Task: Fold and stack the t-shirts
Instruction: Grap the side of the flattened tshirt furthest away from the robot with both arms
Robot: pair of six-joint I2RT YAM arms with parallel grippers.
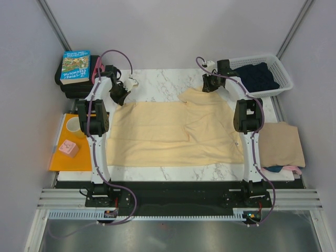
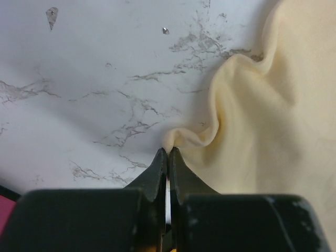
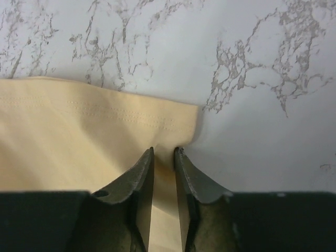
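Table top (image 1: 157, 79): white marble with grey veining, flat. Orange sheet (image 1: 62, 161): lies flat at the table's left edge. On it stand a pale cup (image 1: 73, 127) at the far end and a pink block (image 1: 69, 148) just nearer, apart. Far left corner: blue-covered book (image 1: 76, 65) resting on a black box (image 1: 67, 88). Far right corner: white slatted basket (image 1: 286, 74), set at an angle.

Buried shirts
Tan shirt (image 1: 281, 144) covers all but slivers of a pink shirt (image 1: 293, 168) and dark blue cloth (image 1: 272, 169) beneath.
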